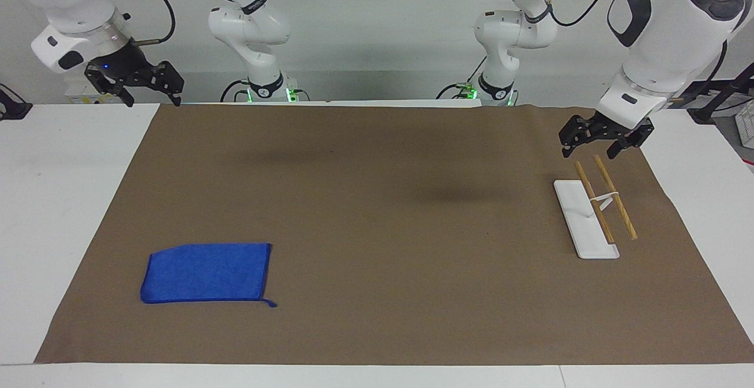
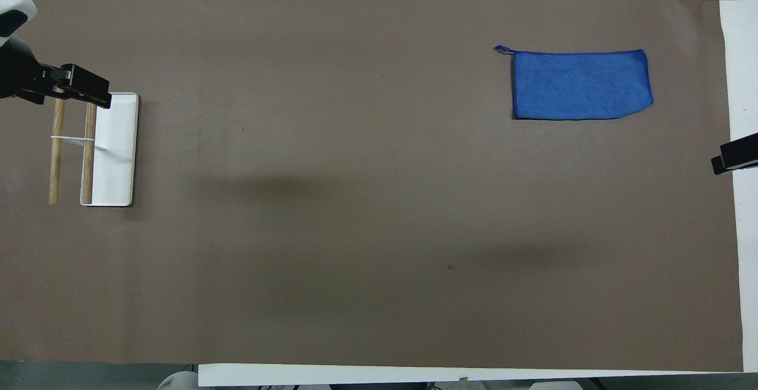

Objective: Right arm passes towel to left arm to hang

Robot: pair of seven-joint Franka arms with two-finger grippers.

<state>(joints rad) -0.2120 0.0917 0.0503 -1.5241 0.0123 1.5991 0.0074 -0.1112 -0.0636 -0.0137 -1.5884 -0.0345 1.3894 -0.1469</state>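
Note:
The blue towel (image 1: 206, 273) lies flat on the brown mat toward the right arm's end of the table, its thin loop (image 1: 270, 303) at one corner. It also shows in the overhead view (image 2: 580, 85). My right gripper (image 1: 152, 100) hangs open and empty in the air over the mat's edge at its own end, well apart from the towel. Only a tip of it (image 2: 735, 156) shows from overhead. My left gripper (image 1: 589, 152) is open and empty, raised over the hanging rack (image 1: 580, 223); it also shows from overhead (image 2: 71, 85).
The rack is a white base plate (image 2: 118, 159) with two wooden rods (image 2: 57, 159) joined by a thin white crosspiece, toward the left arm's end of the table. The brown mat (image 1: 377, 229) covers most of the white table.

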